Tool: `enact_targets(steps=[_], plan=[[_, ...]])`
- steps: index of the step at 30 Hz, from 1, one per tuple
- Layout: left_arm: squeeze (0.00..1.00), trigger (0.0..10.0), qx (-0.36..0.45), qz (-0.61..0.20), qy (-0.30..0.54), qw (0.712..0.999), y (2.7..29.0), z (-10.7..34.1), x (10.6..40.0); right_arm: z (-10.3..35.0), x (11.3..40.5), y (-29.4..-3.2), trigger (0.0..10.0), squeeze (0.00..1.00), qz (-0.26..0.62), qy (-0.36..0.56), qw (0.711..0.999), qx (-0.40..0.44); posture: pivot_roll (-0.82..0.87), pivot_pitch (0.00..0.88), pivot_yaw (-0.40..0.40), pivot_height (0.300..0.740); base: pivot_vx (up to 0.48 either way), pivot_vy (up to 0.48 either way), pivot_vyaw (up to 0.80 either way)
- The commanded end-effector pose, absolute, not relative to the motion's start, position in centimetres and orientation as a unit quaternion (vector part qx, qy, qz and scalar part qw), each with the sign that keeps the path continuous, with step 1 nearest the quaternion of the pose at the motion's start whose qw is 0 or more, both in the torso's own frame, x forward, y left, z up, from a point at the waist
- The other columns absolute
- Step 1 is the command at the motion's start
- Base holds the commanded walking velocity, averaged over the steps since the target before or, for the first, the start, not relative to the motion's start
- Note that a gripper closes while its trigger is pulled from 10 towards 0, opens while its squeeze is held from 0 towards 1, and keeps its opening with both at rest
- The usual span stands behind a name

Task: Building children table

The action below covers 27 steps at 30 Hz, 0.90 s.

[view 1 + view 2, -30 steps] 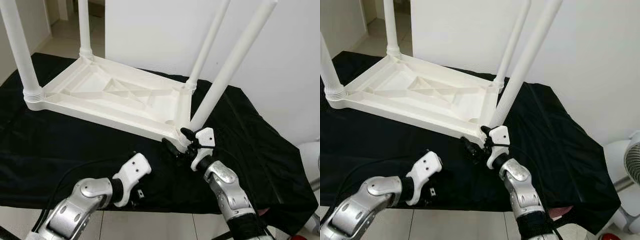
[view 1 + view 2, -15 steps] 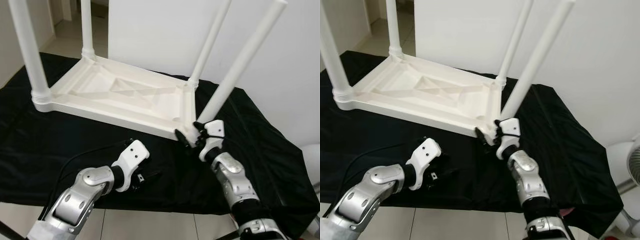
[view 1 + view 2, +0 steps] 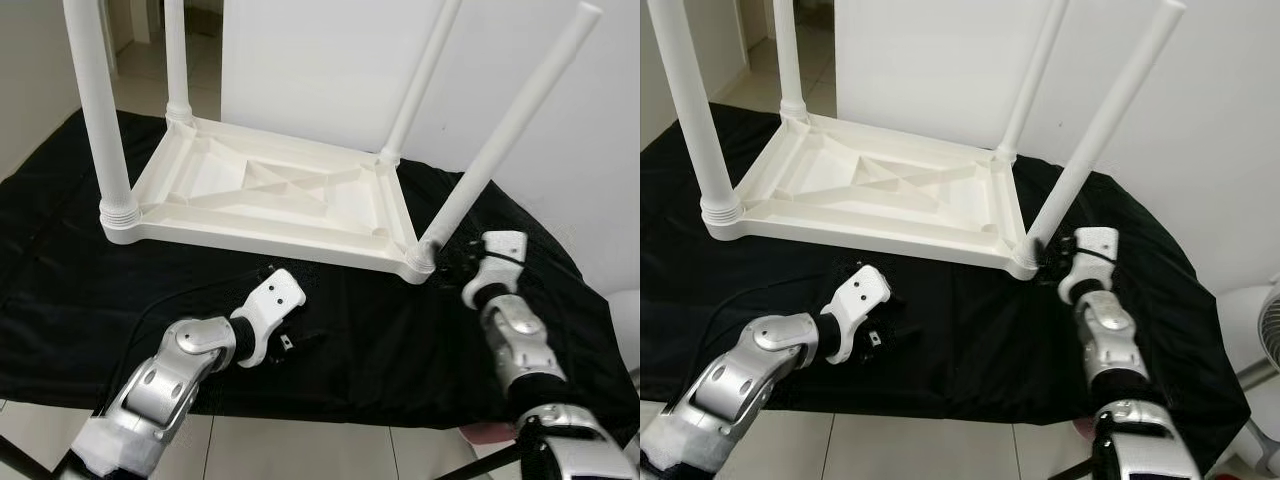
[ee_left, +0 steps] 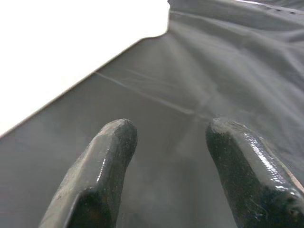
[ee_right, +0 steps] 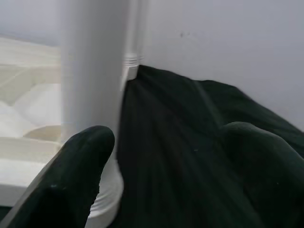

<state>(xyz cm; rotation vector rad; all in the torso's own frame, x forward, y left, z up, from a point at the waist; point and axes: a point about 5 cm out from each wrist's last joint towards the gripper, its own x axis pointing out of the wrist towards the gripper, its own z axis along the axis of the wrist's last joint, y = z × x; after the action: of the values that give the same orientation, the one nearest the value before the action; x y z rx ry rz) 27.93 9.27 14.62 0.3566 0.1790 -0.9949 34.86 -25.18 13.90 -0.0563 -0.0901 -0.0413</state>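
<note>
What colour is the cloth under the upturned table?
Black cloth, plain, beneath the white table; clearest in the left eye view.

The upturned children's table (image 3: 270,195) lay on the cloth-draped bench (image 3: 60,300) before me, my left hand (image 3: 290,345) just in front of it, my right hand (image 3: 455,262) beside its near-right leg (image 3: 505,140).

White plastic children's table (image 3: 270,195) upside down on black cloth (image 3: 80,300), four legs up, nearest leg (image 3: 505,130) seemingly tilted
</note>
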Motion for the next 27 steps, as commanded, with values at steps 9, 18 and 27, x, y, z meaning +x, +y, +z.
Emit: enact_targets(steps=[9, 18, 27], plan=[[0.00, 10.0, 0.203, -0.397, 0.033, 0.894, 10.2, 17.0, 31.9, 12.5, 34.3, -24.3, 10.0, 0.00, -0.026, -0.046, 0.999, -0.009, 0.03, 0.000, -0.136, 0.740, 0.000, 0.000, 0.00], [0.00, 10.0, 0.211, -0.379, -0.016, 0.901, 9.7, 19.3, 33.7, 11.9, 34.9, -22.3, 10.0, 0.00, 0.014, -0.041, 0.999, 0.005, 0.02, 0.000, -0.123, 0.740, 0.000, 0.000, 0.00], [0.00, 10.0, 0.214, -0.397, -0.055, 0.891, 8.4, 20.6, 33.5, 13.1, 36.0, -22.4, 10.0, 0.00, -0.008, -0.051, 0.999, 0.014, 0.01, 0.000, -0.139, 0.740, 0.000, 0.000, 0.00]])
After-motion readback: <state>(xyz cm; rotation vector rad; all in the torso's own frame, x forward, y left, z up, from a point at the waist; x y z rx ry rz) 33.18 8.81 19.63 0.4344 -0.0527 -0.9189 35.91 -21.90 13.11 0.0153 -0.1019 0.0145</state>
